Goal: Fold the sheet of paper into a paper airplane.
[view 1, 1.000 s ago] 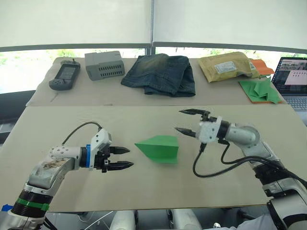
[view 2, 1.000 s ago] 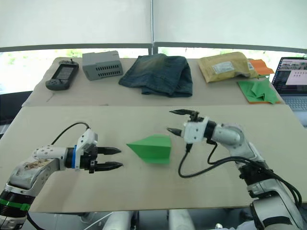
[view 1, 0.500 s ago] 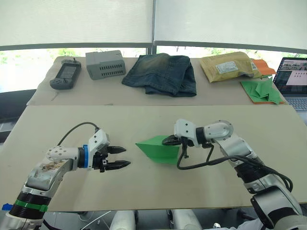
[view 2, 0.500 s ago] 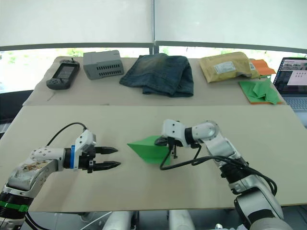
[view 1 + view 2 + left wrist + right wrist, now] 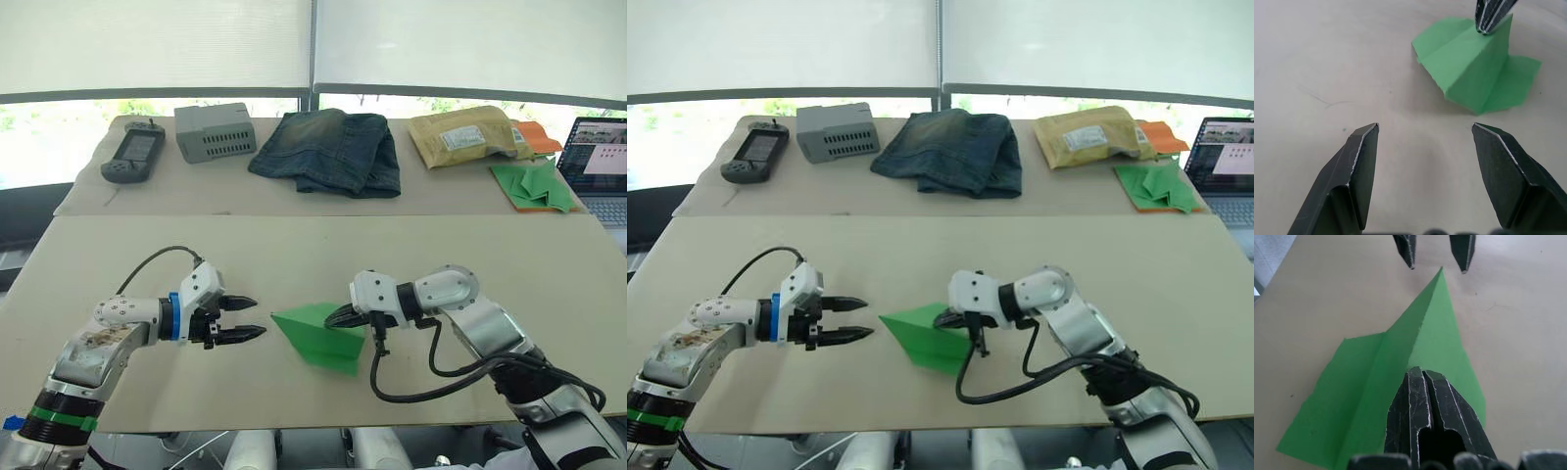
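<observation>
Since a second ago, the right gripper (image 5: 342, 316) has been coming down from above the table and is now clenching the raised centre ridge of the bright green, pointed-wedge sheet of paper (image 5: 323, 336), which has slid a little nearer the robot. That paper is lying on the pale beige, matte table (image 5: 294, 255), its tip pointing at the left gripper (image 5: 247, 318), whose two black fingers are spread apart and hovering just beside the tip without touching it.

From the right wrist, the black fingers (image 5: 1435, 421) are showing pressed together over the fold, with one wing flat on the table and the ridge standing up (the other gripper's tips are visible beyond the point). From the left wrist, the wedge is showing its layered creases and a flat flap behind the raised fold.

On the far table, the head views are showing a dark handheld device (image 5: 131, 153), a grey ribbed box (image 5: 210, 131), folded blue denim jeans (image 5: 330, 149), a crinkled tan padded envelope (image 5: 460, 135), a pile of green paper shapes on an orange sheet (image 5: 532, 182) and an open laptop (image 5: 598, 168).
</observation>
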